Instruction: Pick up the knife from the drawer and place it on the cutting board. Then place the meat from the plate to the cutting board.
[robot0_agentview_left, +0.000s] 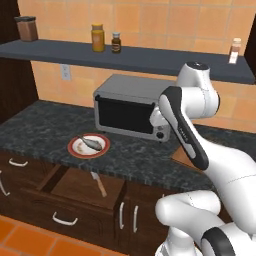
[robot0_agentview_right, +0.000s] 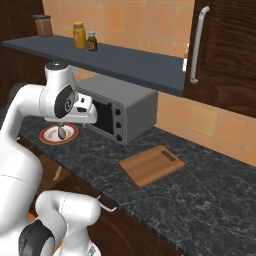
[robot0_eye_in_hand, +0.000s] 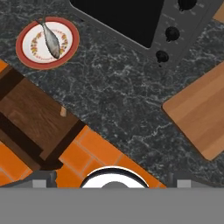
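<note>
We see the knife (robot0_agentview_left: 99, 184) lying in the open drawer (robot0_agentview_left: 75, 187), below the surface (robot0_agentview_left: 45, 130) edge, blade toward the plate (robot0_agentview_left: 89, 146), handle toward drawer front. Pincer sits high over the surface; knife lies up and left of it in the hand view. Pincer state: cannot tell, tips barely visible; apparently nothing held. Cutting board (robot0_agentview_right: 151, 164) is well apart, to the right.

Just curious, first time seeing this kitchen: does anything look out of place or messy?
Nothing is spilled or broken. The drawer stands open with a knife lying in it, and the meat on the plate looks like a whole small fish.
</note>
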